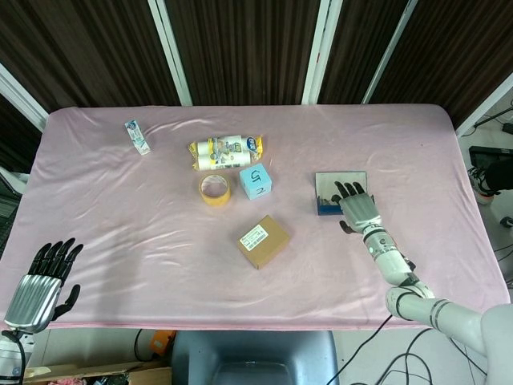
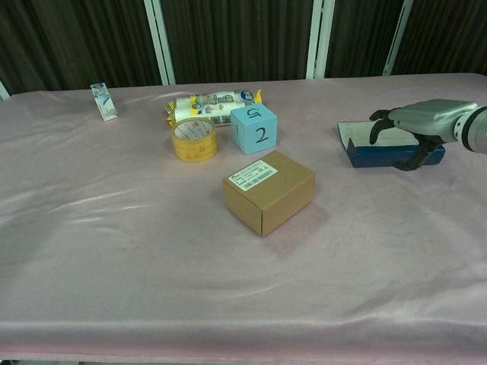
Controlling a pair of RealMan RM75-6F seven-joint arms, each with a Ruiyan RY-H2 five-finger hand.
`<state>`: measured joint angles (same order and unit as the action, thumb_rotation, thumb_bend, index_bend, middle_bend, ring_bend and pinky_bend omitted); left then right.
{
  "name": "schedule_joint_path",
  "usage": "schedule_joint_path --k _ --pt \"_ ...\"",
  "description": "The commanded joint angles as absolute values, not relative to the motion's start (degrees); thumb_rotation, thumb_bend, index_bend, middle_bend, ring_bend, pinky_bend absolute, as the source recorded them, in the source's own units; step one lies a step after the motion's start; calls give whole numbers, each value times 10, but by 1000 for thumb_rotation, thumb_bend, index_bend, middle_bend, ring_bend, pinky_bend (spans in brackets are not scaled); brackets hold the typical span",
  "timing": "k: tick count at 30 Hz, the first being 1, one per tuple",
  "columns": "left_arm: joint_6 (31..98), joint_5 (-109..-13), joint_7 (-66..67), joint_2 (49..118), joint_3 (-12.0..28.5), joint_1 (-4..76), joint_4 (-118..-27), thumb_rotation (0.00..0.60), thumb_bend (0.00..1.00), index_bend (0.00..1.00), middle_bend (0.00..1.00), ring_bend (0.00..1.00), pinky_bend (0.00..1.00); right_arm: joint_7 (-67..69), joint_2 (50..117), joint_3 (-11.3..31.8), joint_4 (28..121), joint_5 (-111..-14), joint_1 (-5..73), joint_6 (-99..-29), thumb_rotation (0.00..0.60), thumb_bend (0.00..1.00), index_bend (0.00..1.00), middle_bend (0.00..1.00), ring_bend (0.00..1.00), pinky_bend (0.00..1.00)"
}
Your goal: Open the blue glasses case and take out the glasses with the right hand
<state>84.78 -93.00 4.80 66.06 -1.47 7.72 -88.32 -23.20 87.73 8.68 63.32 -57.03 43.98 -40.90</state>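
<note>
- Blue rigid glasses case (image 2: 393, 146) lies on the pink cloth-covered table (image 1: 120, 216), right of centre, lid already folded back flat behind the tray.
- Right hand (image 2: 415, 125) hovers over the open case, fingers curled downward and spread, holding nothing; whether the fingertips touch the case cannot be told.
- Left hand (image 1: 38, 287) sits at the near left table edge, fingers extended and apart, empty, well apart from every object.
- Glasses are not discernible in either view; the hand covers much of the tray.
- Handling judgement: glasses are likely light, thin-framed and fragile, prone to slipping; best pinched at the bridge or a temple arm, not on the lenses. The case is stiff and may slide on the cloth.
- Head view shows the left hand and the case lid from above; chest view shows the finger curl and the case's front wall, but no left hand.
</note>
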Motion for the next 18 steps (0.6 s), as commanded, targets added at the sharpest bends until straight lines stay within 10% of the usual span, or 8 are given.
schedule_joint_path --k 1,18 --pt "847 -930 47 660 -15 77 -883 600 417 0 0 0 65 -233 883 85 632 -570 443 -408 600 523 372 0 0 0" --pt "853 -936 44 658 -16 74 -883 600 416 0 0 0 68 -227 833 47 757 -621 421 -438 600 523 373 0 0 0"
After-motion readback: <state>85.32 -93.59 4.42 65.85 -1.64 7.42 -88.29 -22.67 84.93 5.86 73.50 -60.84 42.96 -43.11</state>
